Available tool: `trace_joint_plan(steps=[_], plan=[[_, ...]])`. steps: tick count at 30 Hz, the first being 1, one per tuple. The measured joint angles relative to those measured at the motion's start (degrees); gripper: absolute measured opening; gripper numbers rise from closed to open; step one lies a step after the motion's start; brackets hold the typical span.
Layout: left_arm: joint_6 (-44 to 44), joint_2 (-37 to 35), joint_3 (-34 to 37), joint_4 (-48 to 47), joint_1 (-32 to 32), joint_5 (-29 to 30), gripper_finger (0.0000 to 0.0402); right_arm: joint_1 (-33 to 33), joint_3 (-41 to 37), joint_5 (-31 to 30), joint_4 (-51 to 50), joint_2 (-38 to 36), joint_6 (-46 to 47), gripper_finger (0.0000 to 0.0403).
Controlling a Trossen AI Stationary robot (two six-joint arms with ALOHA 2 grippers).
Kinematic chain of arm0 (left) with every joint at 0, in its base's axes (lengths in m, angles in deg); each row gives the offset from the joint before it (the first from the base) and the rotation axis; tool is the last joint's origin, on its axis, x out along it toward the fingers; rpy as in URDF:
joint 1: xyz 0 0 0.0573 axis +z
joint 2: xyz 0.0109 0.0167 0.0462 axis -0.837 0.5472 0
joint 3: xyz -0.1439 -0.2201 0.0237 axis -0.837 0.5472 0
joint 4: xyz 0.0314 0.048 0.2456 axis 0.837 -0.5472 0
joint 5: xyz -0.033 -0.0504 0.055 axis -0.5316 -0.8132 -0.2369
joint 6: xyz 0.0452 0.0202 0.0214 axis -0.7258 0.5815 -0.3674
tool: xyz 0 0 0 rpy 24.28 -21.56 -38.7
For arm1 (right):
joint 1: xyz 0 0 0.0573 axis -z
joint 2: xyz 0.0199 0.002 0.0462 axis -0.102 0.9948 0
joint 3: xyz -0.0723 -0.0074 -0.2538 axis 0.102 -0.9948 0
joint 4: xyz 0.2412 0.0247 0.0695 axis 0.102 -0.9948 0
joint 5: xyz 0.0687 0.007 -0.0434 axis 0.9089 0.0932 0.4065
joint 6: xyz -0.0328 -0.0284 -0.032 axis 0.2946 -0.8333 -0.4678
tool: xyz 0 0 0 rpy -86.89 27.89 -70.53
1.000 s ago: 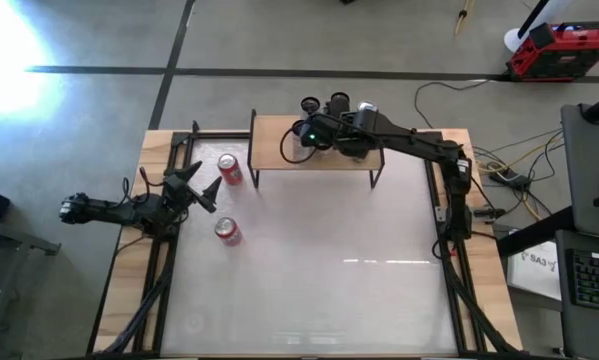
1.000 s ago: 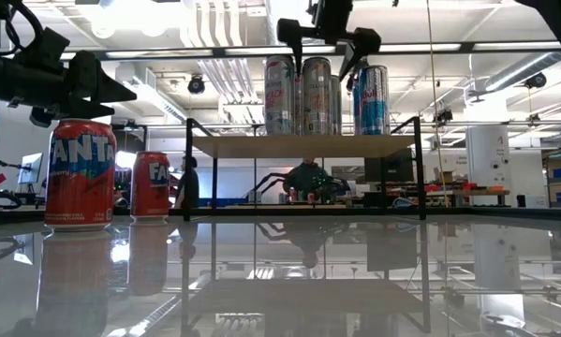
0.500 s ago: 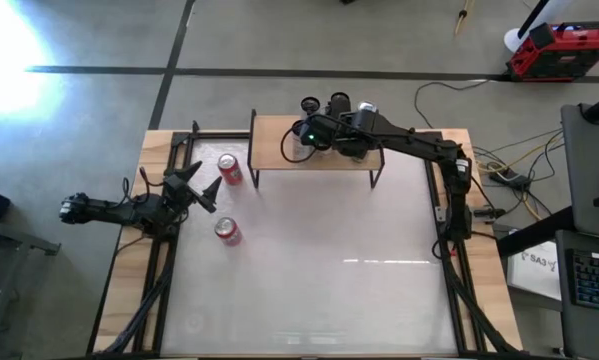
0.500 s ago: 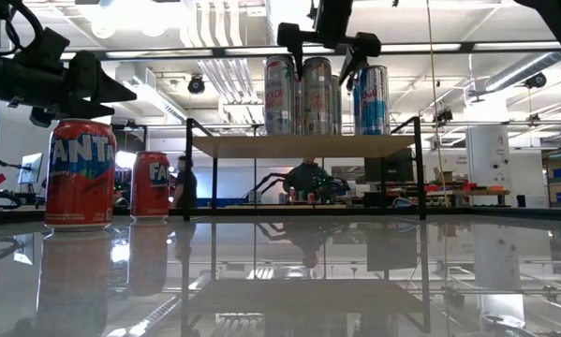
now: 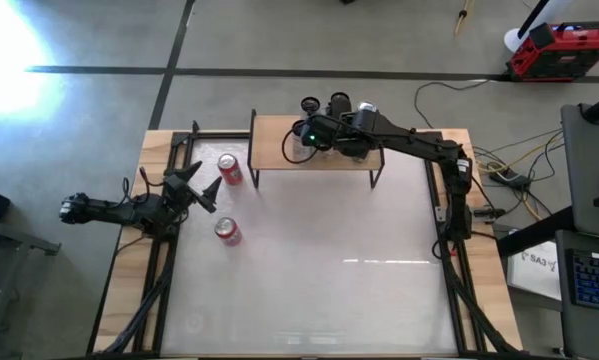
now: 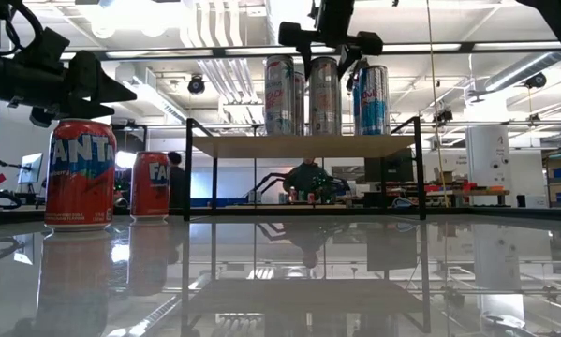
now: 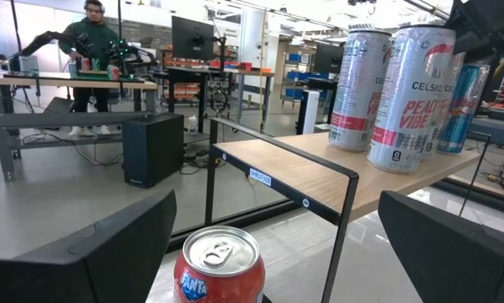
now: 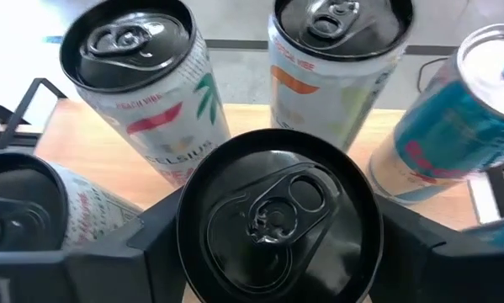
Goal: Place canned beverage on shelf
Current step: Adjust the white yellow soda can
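Note:
The shelf [image 5: 275, 152], a tan wooden top on black legs, stands at the table's far edge with several tall cans on it [image 6: 280, 94]. My right gripper [image 6: 329, 51] reaches over it from the right and is shut on a black-topped can [image 8: 277, 210] that stands among them. Two red Fanta cans [image 5: 229, 168] [image 5: 227, 231] stand upright on the table, left of the shelf. My left gripper [image 5: 205, 186] hovers open at the left. The farther Fanta can [image 7: 218, 263] lies just ahead of its fingers, untouched. My right gripper pinches the black-topped can between its two fingers, on opposite sides just below the top rim [image 8: 183, 231]. The fingers [image 6: 305, 54] come from above, pointing down. The can stands upright with its base on the shelf top [image 6: 299, 145].
Other tall cans crowd the held one: two Celsius cans [image 8: 142, 93] [image 8: 340, 59] beyond it, a blue can [image 8: 453, 126] beside it and another can top [image 8: 16, 210] on its other side. The table's glossy middle [image 5: 329, 260] holds nothing.
My right gripper has shut: in the low view its fingertips have drawn inward onto the top of the middle can. The can stays upright on the shelf.

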Motion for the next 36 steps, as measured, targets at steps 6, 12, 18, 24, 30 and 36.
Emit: trace_joint_plan(steps=[6, 12, 18, 24, 30, 36], plan=[[0.01, 0.00, 0.00, 0.00, 0.01, 0.00, 0.0398, -0.19, 0.01, 0.23, -2.21, -0.24, 0.30, 0.0274], [0.00, -0.02, 0.00, 0.00, 0.00, 0.00, 0.0398, -0.47, 0.01, 0.39, -4.88, -0.48, 2.01, 0.0268], [0.01, -0.01, 0.00, 0.00, 0.01, 0.00, 0.0398, -0.58, 0.45, 0.36, -5.65, -0.50, 1.92, 0.0253], [0.00, -0.02, 0.01, 0.00, 0.01, 0.00, 0.0398, -0.58, 0.73, 0.34, -6.29, -0.51, 1.53, 0.0271], [0.00, 0.00, 0.00, 0.00, 0.02, 0.00, 0.0398, -0.58, 0.73, 0.32, -6.32, -0.61, 1.53, 0.0267], [0.01, -0.01, 0.01, 0.00, 0.01, 0.00, 0.0398, -0.58, 0.73, 0.21, -6.27, -0.61, 1.42, 0.0277]])
